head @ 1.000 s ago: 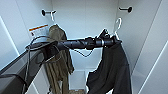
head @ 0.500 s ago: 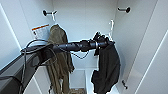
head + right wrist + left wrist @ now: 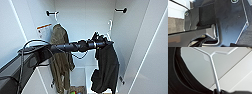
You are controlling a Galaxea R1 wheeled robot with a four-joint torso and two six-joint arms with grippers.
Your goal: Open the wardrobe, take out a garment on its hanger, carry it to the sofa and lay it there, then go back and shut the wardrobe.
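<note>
The wardrobe point(image 3: 82, 17) stands open in front of me, white inside. My left arm reaches in from the left, and my left gripper point(image 3: 101, 41) is shut on the white hanger point(image 3: 109, 26) just below its hook. The garment point(image 3: 107, 67), a black shirt, droops from that hanger on the right side of the wardrobe. The hanger's hook hangs free, below and left of the black wall hook point(image 3: 121, 10). In the left wrist view the hanger's stem point(image 3: 214, 72) runs down into my left gripper point(image 3: 218, 91), with black fabric point(image 3: 175, 78) beside it.
An olive-brown jacket point(image 3: 60, 55) hangs from the left black hook point(image 3: 51, 13). A white and orange label point(image 3: 43, 28) is on the left inner wall. The right door point(image 3: 150, 50) stands open close by. A box with colourful contents point(image 3: 77, 89) lies on the wardrobe floor.
The left gripper has carried the hanger and black shirt leftward, away from the right hook and toward the wardrobe's middle. The olive jacket hangs as before.
</note>
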